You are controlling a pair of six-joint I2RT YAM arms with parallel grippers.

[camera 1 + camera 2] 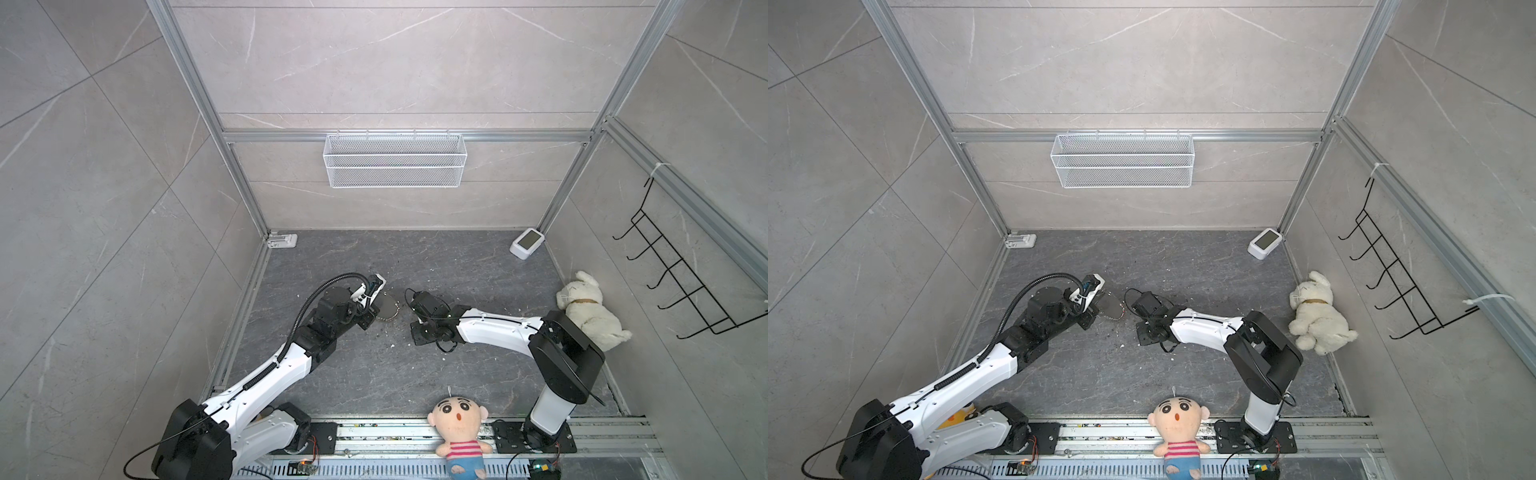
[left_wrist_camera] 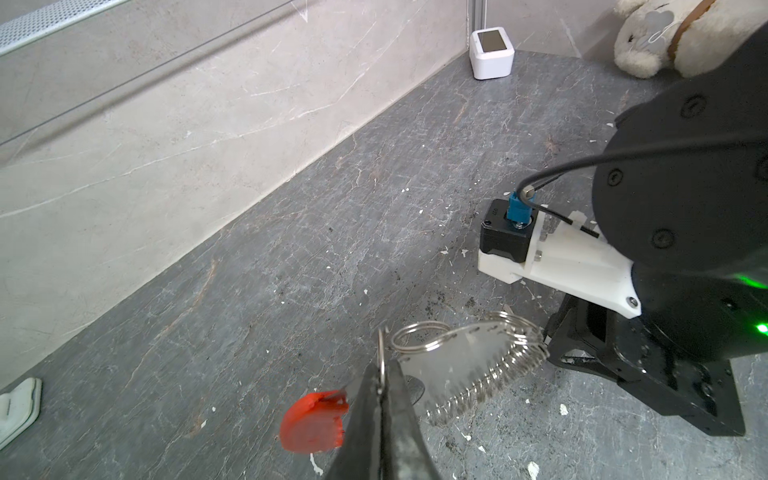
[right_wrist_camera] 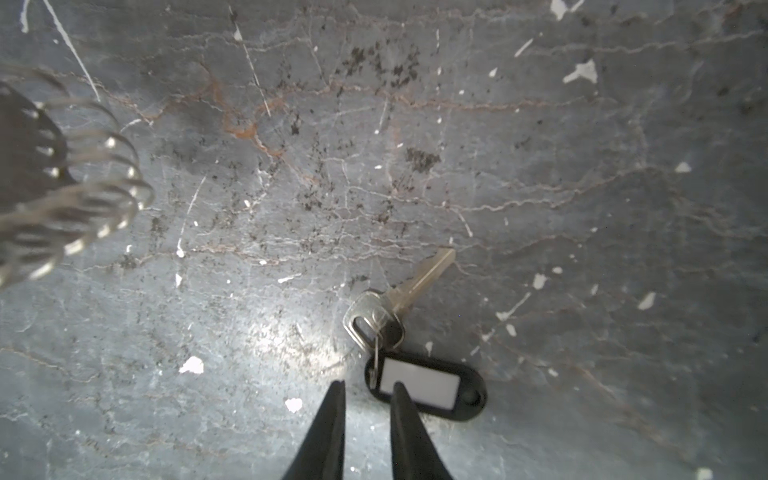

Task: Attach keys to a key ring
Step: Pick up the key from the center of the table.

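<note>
The key ring [image 2: 465, 365] is a grey plate fringed with several silver rings, with a red piece [image 2: 311, 424] at one end. In both top views it [image 1: 390, 312] [image 1: 1112, 311] hangs above the floor between the two arms. My left gripper [image 2: 381, 376] is shut on one thin silver ring of it. The keys [image 3: 424, 386], a black fob with a pale centre joined to a silver key [image 3: 415, 282], lie flat on the floor. My right gripper [image 3: 369, 386] is open just above the fob's near end. One fingertip [image 3: 399, 399] overlaps the fob, and nothing is held.
The floor is dark stone with white flecks. A white box device [image 1: 527, 243] sits in the back right corner and a white plush dog [image 1: 590, 309] lies by the right wall. A doll [image 1: 457, 432] lies on the front rail. A wire basket [image 1: 395, 160] hangs on the back wall.
</note>
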